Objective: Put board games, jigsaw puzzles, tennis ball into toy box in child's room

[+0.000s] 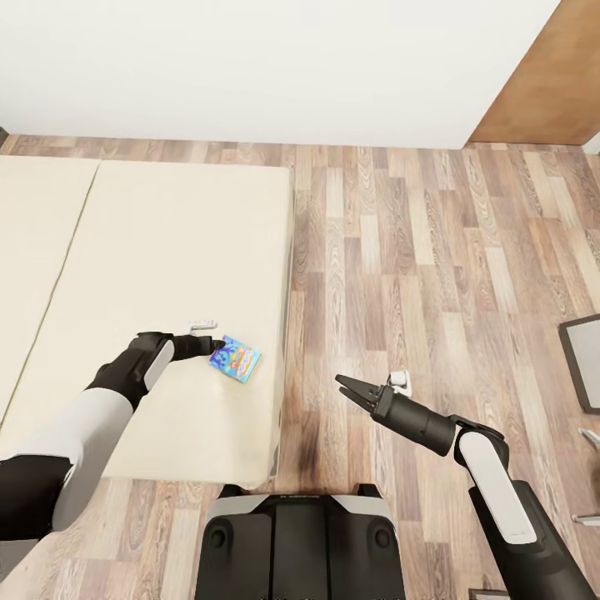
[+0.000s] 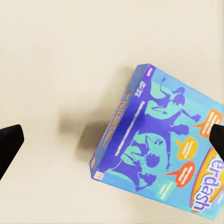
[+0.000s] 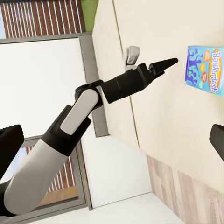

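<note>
The robot stands at the foot of the bed (image 1: 167, 250), whose beige two-part mattress takes up the nine-to-eleven o'clock part of the head view, with wood-plank floor (image 1: 433, 250) running from twelve round to three o'clock beside it.

A board game (image 1: 236, 358), a flat blue box with dark blue silhouettes and orange speech bubbles, lies flat on the mattress near its right edge. In the left wrist view the same box (image 2: 158, 154) sits slightly askew on the beige surface, reaching toward the five o'clock corner.

The left hand (image 1: 215, 344) hovers just beside the box, at its ten o'clock in the head view. Its fingers stand wide apart: one fingertip (image 2: 9, 140) shows at nine o'clock in the left wrist view, the other at the far edge.

The right hand (image 1: 348, 387) hangs over the floor beside the bed, holding nothing. Its fingers are spread wide, and both dark fingertips show in the right wrist view.
</note>
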{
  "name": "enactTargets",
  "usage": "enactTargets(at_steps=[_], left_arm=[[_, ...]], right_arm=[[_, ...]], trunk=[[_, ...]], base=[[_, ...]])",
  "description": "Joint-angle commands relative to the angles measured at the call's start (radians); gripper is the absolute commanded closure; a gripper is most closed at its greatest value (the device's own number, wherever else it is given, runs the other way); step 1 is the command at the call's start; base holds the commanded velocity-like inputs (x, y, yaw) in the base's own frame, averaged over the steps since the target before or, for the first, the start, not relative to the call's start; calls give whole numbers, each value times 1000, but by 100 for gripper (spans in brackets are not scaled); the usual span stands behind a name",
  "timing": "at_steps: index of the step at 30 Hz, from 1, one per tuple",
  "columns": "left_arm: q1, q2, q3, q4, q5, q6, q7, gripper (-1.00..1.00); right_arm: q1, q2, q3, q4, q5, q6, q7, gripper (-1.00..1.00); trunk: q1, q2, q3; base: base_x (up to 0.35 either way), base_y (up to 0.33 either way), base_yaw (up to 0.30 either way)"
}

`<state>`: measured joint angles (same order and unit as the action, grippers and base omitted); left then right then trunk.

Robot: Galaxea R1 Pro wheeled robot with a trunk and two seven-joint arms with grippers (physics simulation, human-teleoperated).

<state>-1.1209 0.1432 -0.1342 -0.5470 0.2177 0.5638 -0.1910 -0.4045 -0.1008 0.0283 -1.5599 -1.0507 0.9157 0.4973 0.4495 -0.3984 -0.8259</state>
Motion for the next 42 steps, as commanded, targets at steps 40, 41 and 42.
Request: enactTargets(at_steps=[40, 41, 42], left_arm=[[0, -46, -9, -1, 8, -73, -2, -100], [0, -47, -10, -1, 9, -73, -3, -100], [0, -48, -10, -1, 9, -73, -4, -100]], right_arm=[[0, -2, 0, 0, 2, 0, 4, -100], [0, -2, 0, 0, 2, 1, 4, -100], [0, -2, 0, 0, 2, 1, 4, -100]], trunk=[[0, -2, -61], [0, -2, -61], [0, -2, -61]], base=[[0, 0, 0], [0, 0, 0], [0, 0, 0]])
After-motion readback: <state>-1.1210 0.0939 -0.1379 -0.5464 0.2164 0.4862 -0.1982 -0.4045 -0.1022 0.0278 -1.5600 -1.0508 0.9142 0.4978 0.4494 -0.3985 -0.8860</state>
